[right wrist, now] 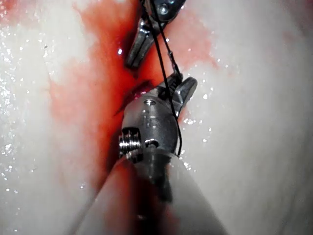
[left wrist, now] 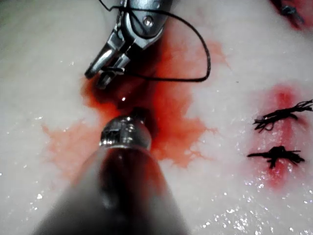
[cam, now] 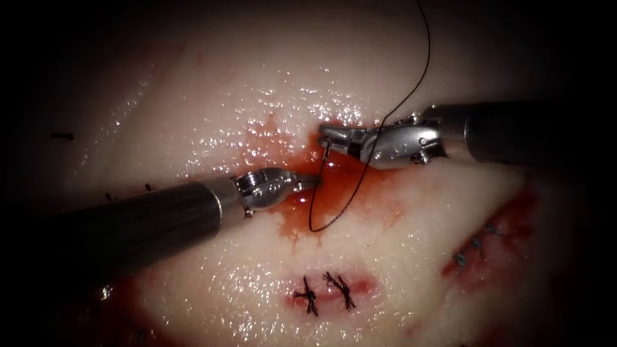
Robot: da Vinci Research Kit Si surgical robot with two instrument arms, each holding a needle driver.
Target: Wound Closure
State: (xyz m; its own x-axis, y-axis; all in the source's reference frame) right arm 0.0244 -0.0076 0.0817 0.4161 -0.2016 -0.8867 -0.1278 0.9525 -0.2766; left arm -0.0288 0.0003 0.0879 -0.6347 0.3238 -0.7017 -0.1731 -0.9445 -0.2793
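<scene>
The tissue (cam: 398, 58) carries a pool of red fluid (cam: 334, 193) over the cut. My right tool (cam: 326, 133) reaches in from the right, its jaws parted, with the needle (cam: 326, 150) near the jaw tips. The short visible piece of needle hangs down toward the far edge of the pool, and I cannot tell whether its point is in the tissue. Dark thread (cam: 360, 180) runs from the needle, loops over the pool and climbs across the right tool out of view. My left tool (cam: 313, 182) lies just below, jaws shut, tip in the red fluid, holding nothing I can make out. The left wrist view shows the right tool (left wrist: 98, 76), needle (left wrist: 115, 71) and thread (left wrist: 208, 58).
Two dark knotted stitches (cam: 324, 292) close a short wound nearer the camera. A second red wound with bluish stitches (cam: 479, 244) lies at the right. A small cut end of thread (cam: 62, 136) rests far left. The tissue surface is wet and glistening.
</scene>
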